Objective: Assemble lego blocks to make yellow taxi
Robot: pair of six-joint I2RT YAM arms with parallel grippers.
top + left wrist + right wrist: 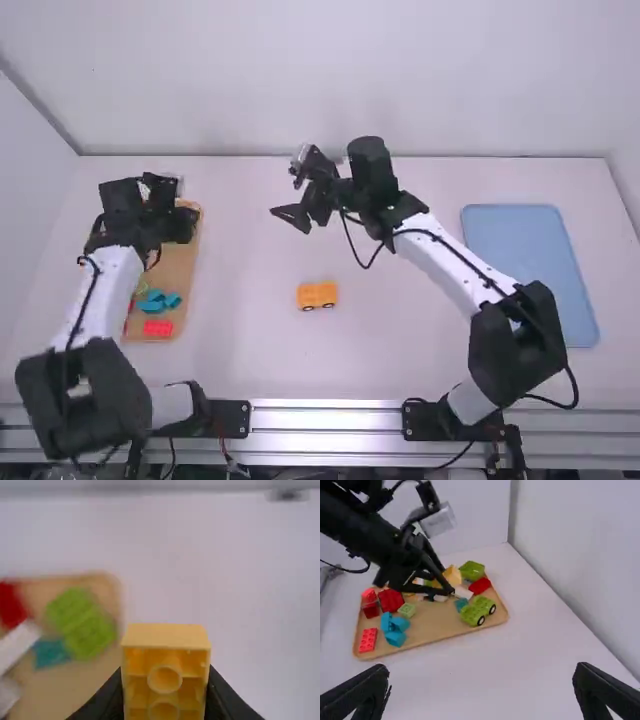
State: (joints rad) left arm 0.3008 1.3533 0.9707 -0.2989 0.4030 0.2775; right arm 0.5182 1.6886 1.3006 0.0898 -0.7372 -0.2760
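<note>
In the high view, the left gripper (184, 224) is over the far end of the wooden tray. The left wrist view has the left gripper (165, 685) shut on a yellow block (166, 636), its hollow side with round tubes facing the camera. That yellow block (452, 575) appears between the dark fingers in the right wrist view too. A yellow wheeled piece (317, 295) rests on the middle of the table, apart from both grippers. The right gripper (286, 194) is beyond it, over the far middle; in the right wrist view the right gripper (482, 680) is wide open, holding nothing.
The wooden tray (435, 635) on the left bears a green wheeled piece (472, 612), teal blocks (395, 630), red blocks (368, 640) and white ones. On the right lies a blue tray (530, 265). Walls border the table's far and left sides.
</note>
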